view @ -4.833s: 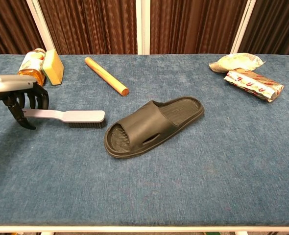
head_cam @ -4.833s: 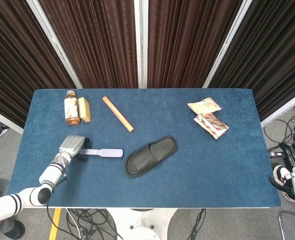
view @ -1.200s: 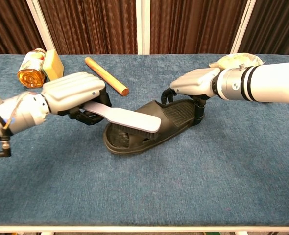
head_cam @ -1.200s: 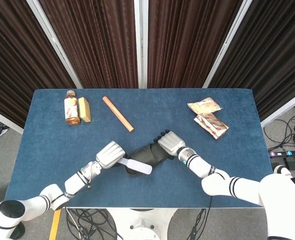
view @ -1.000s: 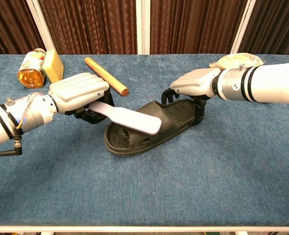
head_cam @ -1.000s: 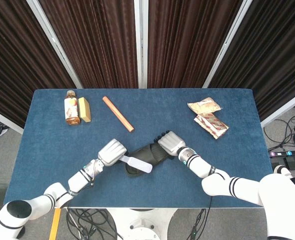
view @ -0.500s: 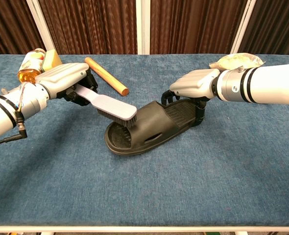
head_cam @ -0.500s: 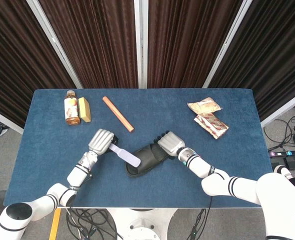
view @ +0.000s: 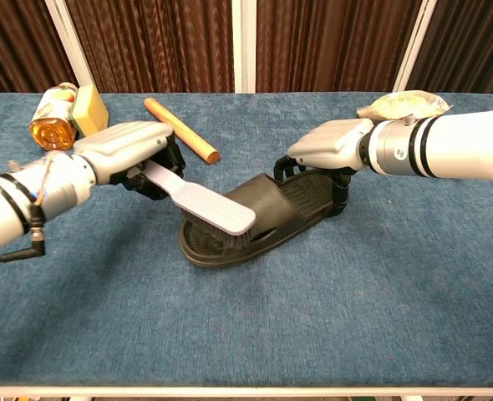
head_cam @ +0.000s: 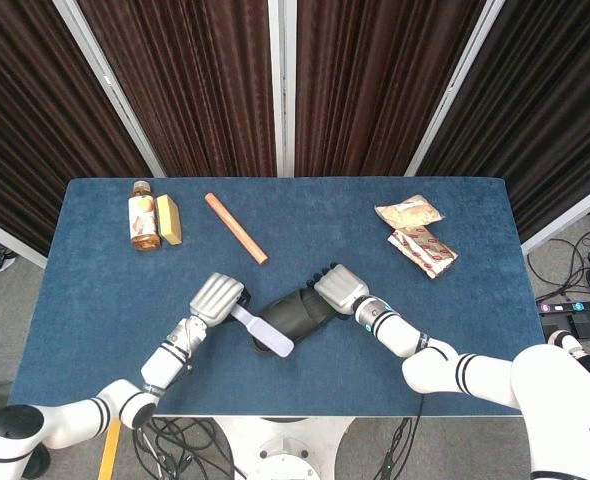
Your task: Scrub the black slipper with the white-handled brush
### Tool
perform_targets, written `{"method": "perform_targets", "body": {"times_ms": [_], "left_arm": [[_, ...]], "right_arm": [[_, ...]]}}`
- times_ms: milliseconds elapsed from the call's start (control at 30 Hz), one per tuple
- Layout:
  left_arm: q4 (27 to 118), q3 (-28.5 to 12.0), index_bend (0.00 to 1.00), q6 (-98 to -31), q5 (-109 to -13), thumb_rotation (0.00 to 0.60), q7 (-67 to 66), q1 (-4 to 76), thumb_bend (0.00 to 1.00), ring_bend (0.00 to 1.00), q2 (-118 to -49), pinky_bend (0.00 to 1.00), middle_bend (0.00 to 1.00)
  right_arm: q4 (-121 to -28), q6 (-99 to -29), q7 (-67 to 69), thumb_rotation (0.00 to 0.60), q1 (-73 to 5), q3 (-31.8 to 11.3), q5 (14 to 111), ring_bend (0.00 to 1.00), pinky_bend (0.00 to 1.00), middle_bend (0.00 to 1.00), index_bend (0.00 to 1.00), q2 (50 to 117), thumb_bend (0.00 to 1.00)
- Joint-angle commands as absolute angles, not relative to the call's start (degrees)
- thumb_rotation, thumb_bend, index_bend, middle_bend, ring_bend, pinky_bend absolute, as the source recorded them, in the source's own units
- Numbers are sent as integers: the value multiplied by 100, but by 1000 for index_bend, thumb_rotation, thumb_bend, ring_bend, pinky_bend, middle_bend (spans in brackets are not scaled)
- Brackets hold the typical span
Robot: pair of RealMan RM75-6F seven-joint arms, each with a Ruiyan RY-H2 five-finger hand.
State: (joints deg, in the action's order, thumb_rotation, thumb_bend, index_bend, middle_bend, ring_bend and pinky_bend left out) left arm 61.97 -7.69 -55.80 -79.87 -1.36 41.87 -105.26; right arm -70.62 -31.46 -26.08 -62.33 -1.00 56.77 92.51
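Observation:
The black slipper lies at the table's middle, toe end toward the front left. My left hand grips the handle of the white-handled brush, whose bristles rest on the slipper's toe end. From the right, my right hand holds the slipper's heel end, fingers curled over its rim.
A wooden rod lies behind the slipper. A bottle and a yellow sponge stand at the back left. Two snack packets lie at the back right. The blue table stretches toward the front edge.
My left hand has swung the brush forward and right, from the slipper's left edge back onto its toe end. The right hand keeps its hold on the heel.

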Motion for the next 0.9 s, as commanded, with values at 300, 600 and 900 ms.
{"method": "perform_targets", "body": {"times_ms": [300,600,900], "left_arm": [[5884,-1595,1000,-4972,-6178,600,-2130,4615,700,1000,-11087,1000,1000],[5367,-2045,1000,-5313,-5499,600,-2654,4728,702,1000,-11220,1000,1000],[6943,-1947,1000,-5472,-5624,600,-1969,4250,702,1000,-10547,1000,1000]], "right_arm": [[-7144,-3203,-2694,600,-6271,-44,5594,231,223,394,394,9271,210],[-7208,-3274,-2719,600,-6270,-14,5567,231,226,396,394,9242,210],[-7268,-3322,-2712,600,-6257,3,5577,231,227,398,394,9216,210]]}}
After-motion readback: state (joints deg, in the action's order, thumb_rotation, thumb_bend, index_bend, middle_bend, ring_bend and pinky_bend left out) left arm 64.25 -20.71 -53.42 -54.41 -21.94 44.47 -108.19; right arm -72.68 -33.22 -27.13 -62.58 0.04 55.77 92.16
